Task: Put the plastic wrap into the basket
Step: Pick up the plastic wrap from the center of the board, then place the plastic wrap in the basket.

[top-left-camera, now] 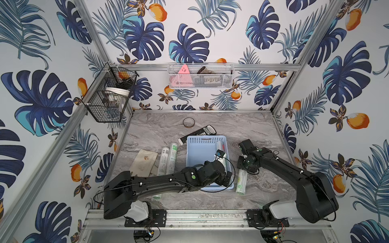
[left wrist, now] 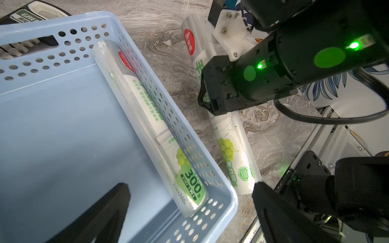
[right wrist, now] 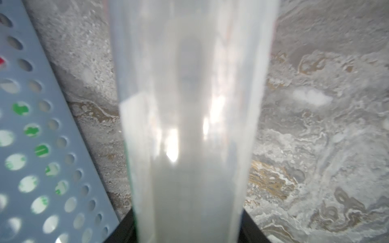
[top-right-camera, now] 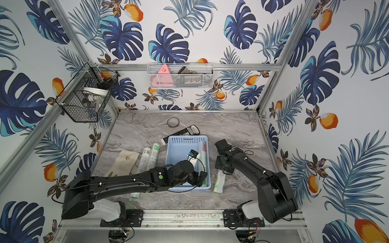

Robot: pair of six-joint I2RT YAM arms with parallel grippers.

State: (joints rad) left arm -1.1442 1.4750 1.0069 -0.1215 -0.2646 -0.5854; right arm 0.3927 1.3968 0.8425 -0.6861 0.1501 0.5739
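1. Now, in both top views the right claw (top-left-camera: 244, 170) (top-right-camera: 223, 169) is clamped down on the gripped roll (top-left-camera: 241, 183) (top-right-camera: 219, 185), which lies flat on the tabletop (top-left-camera: 263, 130). The basket (top-left-camera: 205, 137) (top-right-camera: 183, 137) sits just to this claw's left, with its long wall nearly parallel to the roll. The roll should go straight up until it clears the rim, then sideways, held level and lined up with the basket's length.
2. Also in those views, the left claw (top-left-camera: 225, 178) (top-right-camera: 200, 178) hangs spread wide and empty over the basket's near corner. It looks to be in the drop path and should probably back away first. The two spare rolls (top-left-camera: 169, 160) (top-right-camera: 148, 157) lie well apart from the right claw, on the basket's other side.
3. In the left wrist view, the right claw (left wrist: 207, 98) holds the gripped roll (left wrist: 231, 147) roughly at mid-length, so it should hang balanced. The stored roll (left wrist: 151, 117) lies inside the basket against the wall nearest this claw. The new roll is best set down beyond it, on the bare floor.
4. In the right wrist view, the gripped roll (right wrist: 189, 126) runs straight out from the claw, blurred and glossy. It looks slippery, so a slow lift seems wise. The basket's wall (right wrist: 42, 147) is close but not touching.
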